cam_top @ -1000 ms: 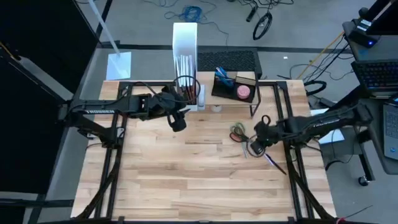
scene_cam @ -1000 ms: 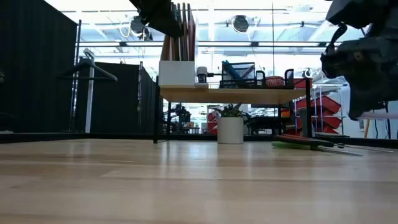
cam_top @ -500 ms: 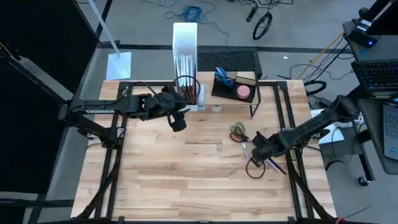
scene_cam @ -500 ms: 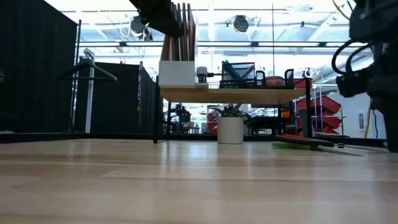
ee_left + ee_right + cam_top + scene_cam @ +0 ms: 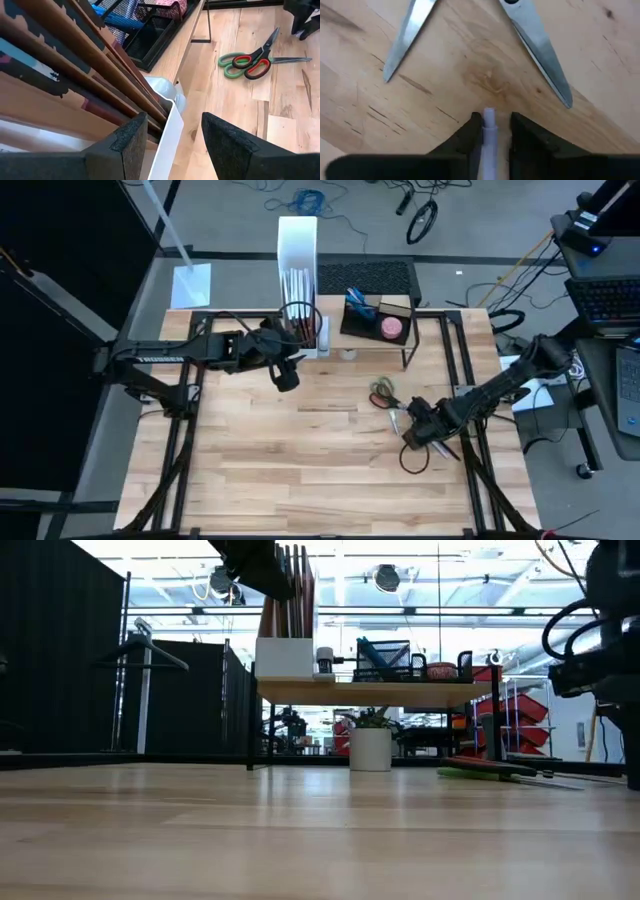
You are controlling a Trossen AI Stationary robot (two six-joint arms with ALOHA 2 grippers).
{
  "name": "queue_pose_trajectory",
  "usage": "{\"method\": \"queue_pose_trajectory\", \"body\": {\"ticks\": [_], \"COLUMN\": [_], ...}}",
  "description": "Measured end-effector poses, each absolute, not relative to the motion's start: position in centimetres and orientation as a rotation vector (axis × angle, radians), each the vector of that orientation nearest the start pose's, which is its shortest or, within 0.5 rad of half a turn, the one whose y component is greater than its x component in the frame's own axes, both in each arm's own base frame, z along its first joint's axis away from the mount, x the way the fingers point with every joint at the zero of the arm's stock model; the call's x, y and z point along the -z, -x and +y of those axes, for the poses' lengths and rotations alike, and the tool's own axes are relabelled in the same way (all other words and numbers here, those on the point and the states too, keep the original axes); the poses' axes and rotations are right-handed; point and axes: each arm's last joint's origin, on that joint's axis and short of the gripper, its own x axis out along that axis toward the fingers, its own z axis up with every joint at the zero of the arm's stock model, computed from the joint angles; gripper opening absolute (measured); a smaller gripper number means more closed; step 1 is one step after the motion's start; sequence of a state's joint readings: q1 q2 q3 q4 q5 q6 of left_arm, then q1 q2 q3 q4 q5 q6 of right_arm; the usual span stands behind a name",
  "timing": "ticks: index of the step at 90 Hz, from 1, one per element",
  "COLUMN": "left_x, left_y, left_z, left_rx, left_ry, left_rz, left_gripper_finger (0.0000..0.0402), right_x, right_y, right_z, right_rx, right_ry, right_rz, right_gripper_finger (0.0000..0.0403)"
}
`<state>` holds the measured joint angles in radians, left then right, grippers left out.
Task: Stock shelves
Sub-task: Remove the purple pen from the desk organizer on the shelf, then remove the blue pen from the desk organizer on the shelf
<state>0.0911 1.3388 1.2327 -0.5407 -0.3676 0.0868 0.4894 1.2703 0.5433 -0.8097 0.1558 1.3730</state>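
Right gripper (image 5: 411, 435) low at the table, a pen (image 5: 488, 131) loose between its fingers; left gripper (image 5: 170, 145) spread above the edge of the white file box (image 5: 298, 250).

Left gripper (image 5: 170, 137) held high at the table's back, fingers spread apart. Right gripper (image 5: 491, 131) low at the tabletop (right side), fingers nearly closed, something thin and pale between them.

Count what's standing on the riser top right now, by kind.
White file box: 1
Black mesh organizer: 1
Small white container: 1
Total: 3 on the riser. Contents are not counted, nor is the pen loose between the right gripper's fingers.
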Motion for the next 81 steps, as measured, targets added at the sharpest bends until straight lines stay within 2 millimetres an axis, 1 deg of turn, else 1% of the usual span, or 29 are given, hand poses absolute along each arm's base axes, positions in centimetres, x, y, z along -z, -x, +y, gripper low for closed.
{"method": "queue_pose_trajectory", "body": {"ticks": [9, 17, 25, 34, 43, 50, 63, 73, 81], "left_x": [-33.7, -33.7, -33.7, -33.7, -33.7, -33.7, -33.7, -33.7, -33.7], "left_y": [-28.3, -28.3, -28.3, -28.3, -28.3, -28.3, -28.3, -28.3, -28.3], "left_z": [3.6, 3.6, 3.6, 3.6, 3.6, 3.6, 3.6, 3.6, 3.6], "left_rx": [-0.415, -0.414, -0.414, -0.413, -0.412, -0.412, -0.412, -0.413, -0.412], "left_ry": [-0.172, -0.174, -0.175, -0.178, -0.179, -0.179, -0.179, -0.179, -0.179], "left_rz": [0.665, 0.666, 0.665, 0.665, 0.666, 0.666, 0.666, 0.666, 0.666], "left_gripper_finger": [0.0176, 0.0176, 0.0176, 0.0176, 0.0176, 0.0176, 0.0176, 0.0176, 0.0176], "right_x": [-16.0, -17.2, -18.9, -20.3, -21.9, -23.0, -25.7, -28.1, -29.9], "right_y": [-15.3, -15.5, -16.2, -17.2, -18.7, -19.9, -22.4, -23.9, -24.6], "right_z": [7.3, 7.0, 6.8, 6.2, 5.3, 4.3, 2.0, -0.4, -2.6], "right_rx": [0.725, 0.725, 0.665, 0.595, 0.567, 0.569, 0.506, 0.501, 0.533], "right_ry": [-0.651, -0.629, -0.62, -0.547, -0.453, -0.363, -0.235, -0.136, -0.059], "right_rz": [1.308, 1.31, 1.287, 1.214, 1.07, 0.962, 0.787, 0.639, 0.526], "right_gripper_finger": [0.0134, 0.0151, 0.0161, 0.0164, 0.0163, 0.0163, 0.0163, 0.0163, 0.0163]}}
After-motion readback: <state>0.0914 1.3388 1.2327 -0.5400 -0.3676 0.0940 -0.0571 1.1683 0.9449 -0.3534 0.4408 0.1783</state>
